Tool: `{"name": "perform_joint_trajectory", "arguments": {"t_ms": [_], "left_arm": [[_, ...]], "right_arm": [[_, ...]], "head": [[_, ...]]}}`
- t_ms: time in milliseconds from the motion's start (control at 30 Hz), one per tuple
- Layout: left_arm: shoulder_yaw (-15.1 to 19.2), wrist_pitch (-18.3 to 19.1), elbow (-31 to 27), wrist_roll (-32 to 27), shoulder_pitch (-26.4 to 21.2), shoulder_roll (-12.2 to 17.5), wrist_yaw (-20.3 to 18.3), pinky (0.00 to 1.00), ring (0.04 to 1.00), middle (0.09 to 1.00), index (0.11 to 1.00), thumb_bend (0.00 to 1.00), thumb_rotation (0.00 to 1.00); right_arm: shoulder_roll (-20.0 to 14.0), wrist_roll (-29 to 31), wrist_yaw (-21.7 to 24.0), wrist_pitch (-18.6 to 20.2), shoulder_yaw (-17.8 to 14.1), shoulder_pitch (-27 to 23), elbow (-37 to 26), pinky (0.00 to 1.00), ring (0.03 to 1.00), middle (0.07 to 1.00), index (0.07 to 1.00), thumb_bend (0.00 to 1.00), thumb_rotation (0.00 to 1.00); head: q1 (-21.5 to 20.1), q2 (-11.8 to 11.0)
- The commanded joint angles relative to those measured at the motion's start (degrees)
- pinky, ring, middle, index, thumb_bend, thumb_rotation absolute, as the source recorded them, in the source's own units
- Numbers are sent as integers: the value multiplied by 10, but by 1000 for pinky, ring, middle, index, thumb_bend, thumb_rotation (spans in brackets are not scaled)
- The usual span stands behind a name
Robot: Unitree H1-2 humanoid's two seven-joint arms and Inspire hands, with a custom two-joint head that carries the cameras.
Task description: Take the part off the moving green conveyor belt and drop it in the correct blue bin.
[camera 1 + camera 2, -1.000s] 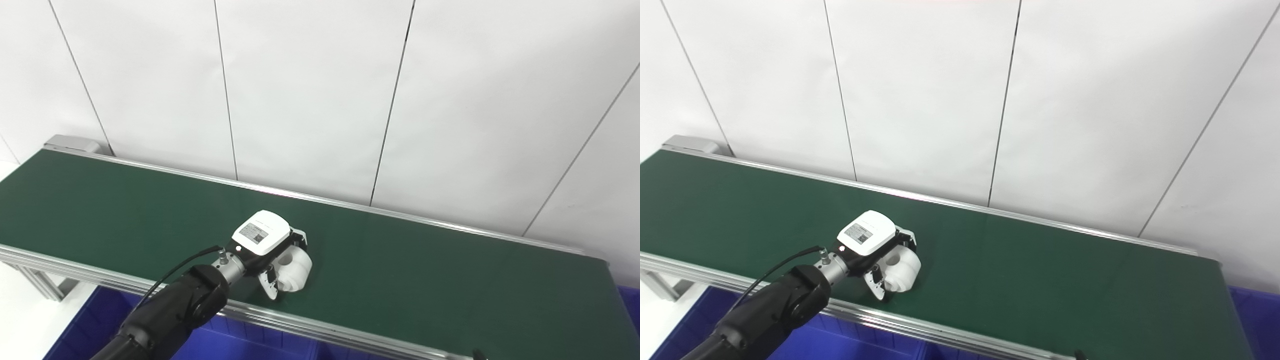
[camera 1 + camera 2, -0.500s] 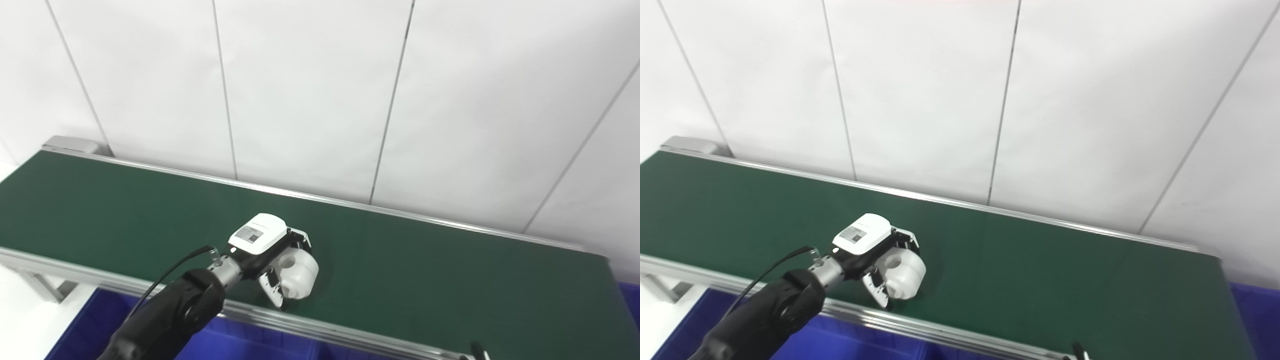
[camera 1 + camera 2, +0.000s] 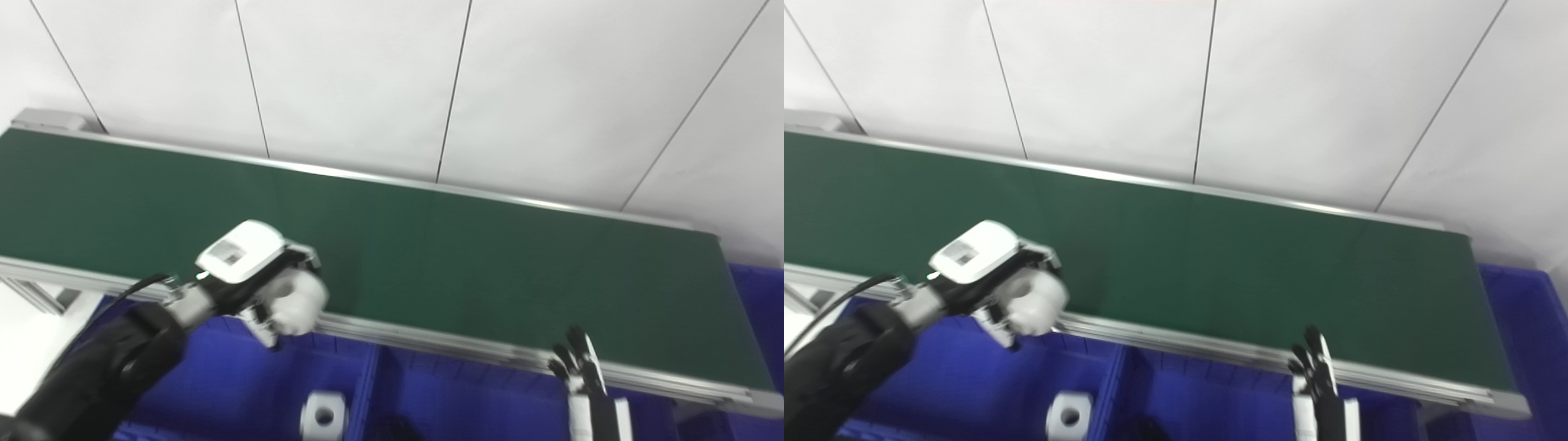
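Note:
My left hand (image 3: pixel 254 278) is shut on a white rounded part (image 3: pixel 295 300) and holds it in the air over the near rail of the green conveyor belt (image 3: pixel 429 245), above a blue bin (image 3: pixel 233 386). The same hand (image 3: pixel 986 275) and part (image 3: pixel 1035 303) show in the right eye view. My right hand (image 3: pixel 585 380) stands low at the bottom edge, fingers apart and pointing up, empty, in front of the belt's near rail.
A second white part with a round hole (image 3: pixel 323 415) lies in the blue bins by a divider (image 3: pixel 367 380). Another blue bin (image 3: pixel 1519 343) sits past the belt's right end. White wall panels stand behind the belt.
The camera has tilted down, so the bins now show. My left hand has lifted the white part off the belt and drawn it back over the near rail. My right hand has come into view.

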Motion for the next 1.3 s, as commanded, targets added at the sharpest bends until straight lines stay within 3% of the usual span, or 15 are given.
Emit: {"name": "perform_joint_trajectory", "arguments": {"t_ms": [0, 300, 467, 500, 533, 567, 600, 700, 833, 967, 1133, 1267], "left_arm": [[20, -14, -3, -10, -3, 20, 15, 270, 339, 481, 492, 524, 0], [29, -20, 28, -2, 11, 30, 4, 321, 369, 482, 493, 524, 0], [25, -4, 37, -23, 12, 35, -40, 365, 406, 446, 522, 520, 0], [24, -1, 36, -26, 12, 36, -50, 411, 465, 456, 522, 522, 0], [22, 5, 34, -27, 12, 37, -65, 440, 504, 500, 552, 610, 32], [21, 8, 33, -27, 11, 38, -75, 498, 580, 614, 631, 847, 120], [18, 22, 27, -25, 12, 40, -97, 503, 588, 625, 639, 870, 129], [15, 50, 13, -17, 13, 45, -141, 683, 792, 825, 798, 976, 341], [10, 70, -3, -6, 14, 50, -173, 785, 878, 929, 891, 983, 414], [10, 81, -8, -6, 15, 50, -187, 832, 901, 952, 929, 977, 445], [8, 73, -2, -5, 14, 52, -182, 836, 899, 952, 939, 973, 468], [17, 73, -13, -45, 19, 46, -187, 800, 902, 966, 947, 979, 479]], "right_arm": [[7, 0, 5, 12, 4, -12, -23, 860, 905, 952, 943, 680, 997], [4, -8, 3, 22, 10, -26, -24, 846, 901, 960, 943, 668, 1000], [3, -5, 6, 15, 14, -31, -15, 844, 904, 966, 949, 660, 991], [3, -4, 6, 15, 14, -32, -14, 842, 902, 965, 948, 664, 987], [3, -5, 5, 15, 15, -32, -13, 841, 901, 964, 948, 666, 985], [3, -5, 5, 15, 15, -33, -13, 841, 900, 963, 945, 670, 985], [4, -4, 5, 17, 16, -33, -13, 841, 900, 963, 945, 670, 985], [5, -1, 5, 20, 17, -34, -14, 847, 903, 964, 948, 674, 983], [5, -1, 6, 23, 19, -35, -15, 849, 903, 966, 952, 675, 987], [4, -3, 4, 19, 20, -37, -10, 846, 905, 965, 952, 680, 994], [5, -4, 4, 20, 21, -37, -10, 848, 906, 964, 952, 676, 991], [4, -10, 3, 21, 24, -36, -9, 847, 904, 964, 952, 678, 998]], "head": [[1, 1], [-11, 0], [-9, -3], [-8, -4], [-8, -4], [-8, -4], [-8, -4], [-8, -3], [-9, -3], [-9, -4], [-12, -5], [-14, -5]]}}
